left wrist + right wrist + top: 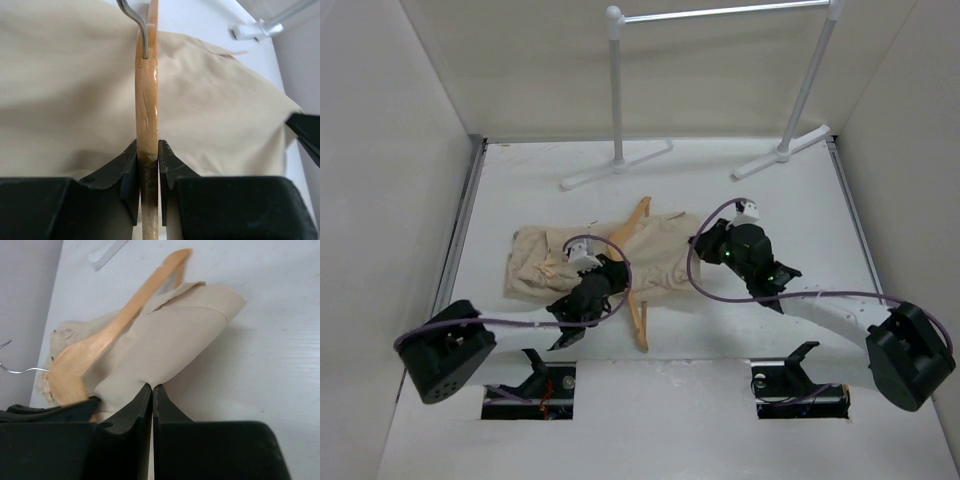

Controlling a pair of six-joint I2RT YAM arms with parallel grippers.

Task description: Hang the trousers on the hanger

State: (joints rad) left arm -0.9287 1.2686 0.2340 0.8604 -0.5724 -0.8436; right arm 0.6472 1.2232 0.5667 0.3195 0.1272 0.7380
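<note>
The beige trousers (655,255) lie bunched across the middle of the table, threaded through the wooden hanger (638,320). My left gripper (607,268) is shut on the hanger's top bar (146,110) just below its metal hook (135,20), with cloth on both sides. My right gripper (708,240) is shut on the right edge of the trousers (165,340), the cloth pinched at the fingertips (146,396) and lifted a little off the table. In the right wrist view the hanger (115,325) slants across the cloth.
The white-and-silver garment rack (617,100) stands at the back, its feet (615,165) on the table's far part. White walls close in left, right and back. Both arms' purple cables (740,290) loop over the cloth.
</note>
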